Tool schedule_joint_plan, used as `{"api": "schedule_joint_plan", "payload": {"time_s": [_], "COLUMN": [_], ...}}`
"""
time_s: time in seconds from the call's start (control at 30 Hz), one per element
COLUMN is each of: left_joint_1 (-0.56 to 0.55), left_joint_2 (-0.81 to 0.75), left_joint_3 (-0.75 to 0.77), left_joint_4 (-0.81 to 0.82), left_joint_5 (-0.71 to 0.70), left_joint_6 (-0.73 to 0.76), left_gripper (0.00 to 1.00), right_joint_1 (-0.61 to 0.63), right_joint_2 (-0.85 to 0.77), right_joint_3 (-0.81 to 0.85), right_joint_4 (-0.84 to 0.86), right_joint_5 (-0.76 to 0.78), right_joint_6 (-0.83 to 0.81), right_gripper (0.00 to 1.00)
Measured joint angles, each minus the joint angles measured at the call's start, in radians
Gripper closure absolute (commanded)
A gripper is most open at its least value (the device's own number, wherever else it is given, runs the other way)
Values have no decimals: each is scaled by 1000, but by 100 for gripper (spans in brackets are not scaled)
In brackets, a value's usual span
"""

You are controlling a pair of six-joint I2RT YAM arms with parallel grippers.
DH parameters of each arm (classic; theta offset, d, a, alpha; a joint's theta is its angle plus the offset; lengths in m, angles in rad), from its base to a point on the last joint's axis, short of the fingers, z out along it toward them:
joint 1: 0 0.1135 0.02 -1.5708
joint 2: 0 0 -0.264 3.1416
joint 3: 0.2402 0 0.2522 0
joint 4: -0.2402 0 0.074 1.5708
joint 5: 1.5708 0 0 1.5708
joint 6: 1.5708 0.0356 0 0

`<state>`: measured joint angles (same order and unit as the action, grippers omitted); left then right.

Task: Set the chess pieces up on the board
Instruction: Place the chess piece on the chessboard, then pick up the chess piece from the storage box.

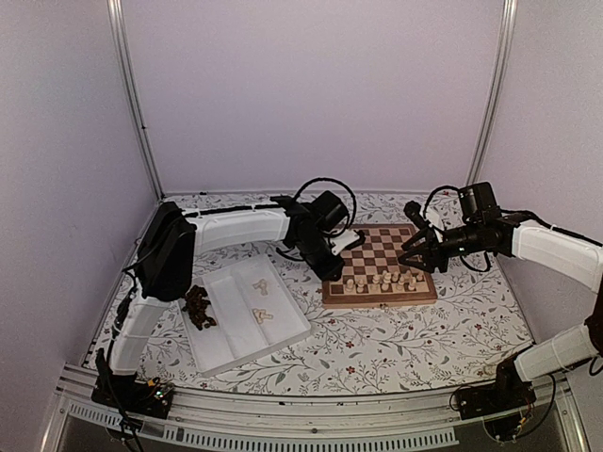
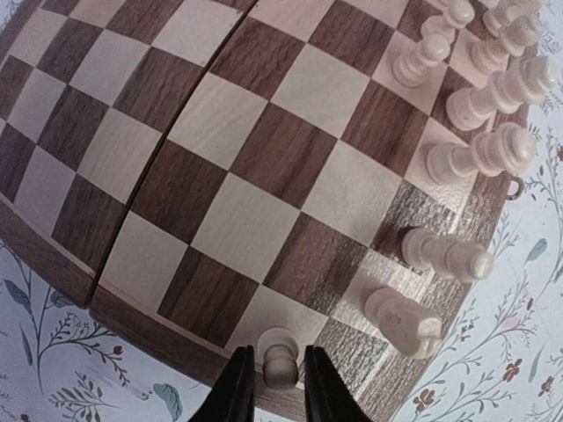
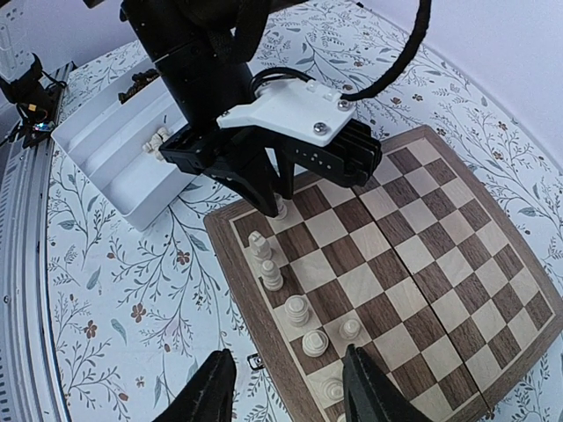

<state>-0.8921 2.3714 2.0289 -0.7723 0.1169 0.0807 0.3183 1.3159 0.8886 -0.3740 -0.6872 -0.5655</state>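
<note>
Left gripper (image 2: 278, 380) low over board (image 2: 264, 149). Fingers slightly parted, released, flanking upright pale pawn (image 2: 281, 360) on edge square, thin gap each side. More pale pieces (image 2: 479, 158) stand ahead and right of fingers. Right gripper (image 3: 286, 356) partly open, empty, over board rim. Pale pieces just ahead of its fingertips.

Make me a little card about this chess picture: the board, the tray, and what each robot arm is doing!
board: square wooden chessboard, only pale cream wooden chessmen on it, along the near side
tray: white rectangular three-compartment tray, holding dark brown chessmen and a few cream ones
left arm: jaws slightly apart around a cream pawn standing on a light edge square
right arm: jaws open, empty, above the board
</note>
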Motion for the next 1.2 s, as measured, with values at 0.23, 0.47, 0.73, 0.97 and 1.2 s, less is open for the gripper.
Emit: {"api": "schedule_joint_plan", "payload": {"time_s": [0.23,0.47,0.73,0.97,1.2], "left_joint_1": [-2,-11,-15,33,158], "left_joint_2": [3,-29,-462,-555,-453], "left_joint_3": [1,-25,-404,-587,-634], "left_joint_4": [-2,-28,-26,-35,-44], "left_joint_5": [-16,-43,-87,-134,-168], "left_joint_6": [-2,1,8,-16,-93], "left_gripper": [62,57,56,60,67], "right_joint_1": [0,0,0,0,0], "right_joint_2": [2,2,9,10,13], "right_joint_3": [0,0,0,0,0], "right_joint_4": [-1,-5,-10,-15,-20], "right_joint_5": [-1,-3,-7,-10,-20], "right_joint_6": [-1,-1,-8,-16,-19], "right_gripper": [54,53,53,53,53]}}
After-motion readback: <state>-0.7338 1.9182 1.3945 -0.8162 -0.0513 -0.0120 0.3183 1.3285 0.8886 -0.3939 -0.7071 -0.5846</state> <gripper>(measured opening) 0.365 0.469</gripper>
